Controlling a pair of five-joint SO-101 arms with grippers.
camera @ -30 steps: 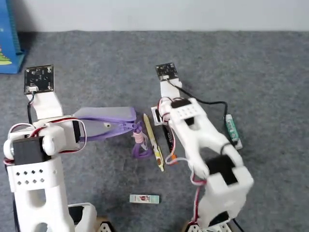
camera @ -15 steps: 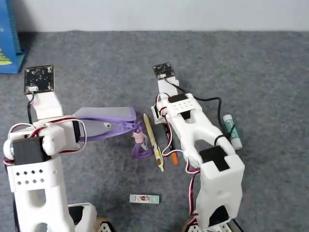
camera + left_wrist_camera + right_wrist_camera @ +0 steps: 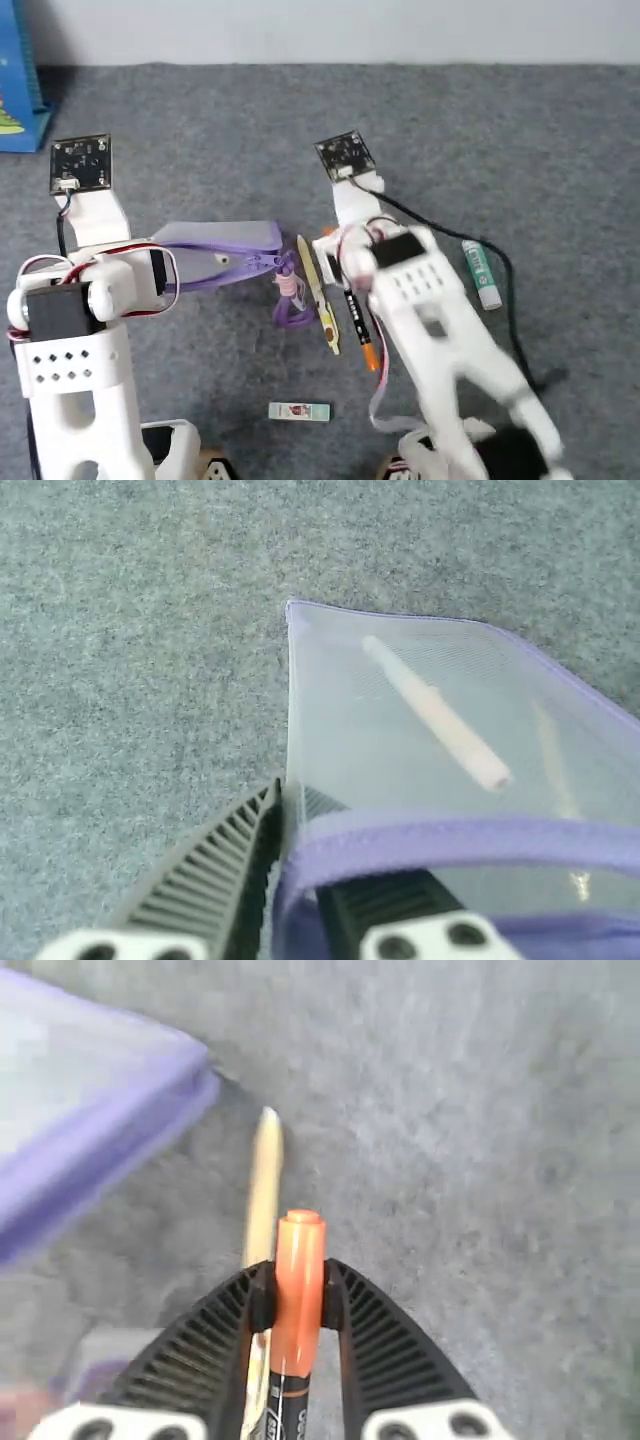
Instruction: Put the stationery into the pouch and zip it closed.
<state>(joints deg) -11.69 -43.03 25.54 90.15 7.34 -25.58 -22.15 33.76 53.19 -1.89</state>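
Pen clamped in jaws of right gripper, centre of frame. Purple pouch rim pinched tight by left gripper, left of centre.

This looks like a small robot test room, like a lab or a hobby room. A grey fuzzy mat covers the tabletop. A plain pale wall runs along at 12 o'clock. A blue box stands at 10 o'clock. The white left arm at 8 o'clock and the white right arm at 5 o'clock have bare wires.
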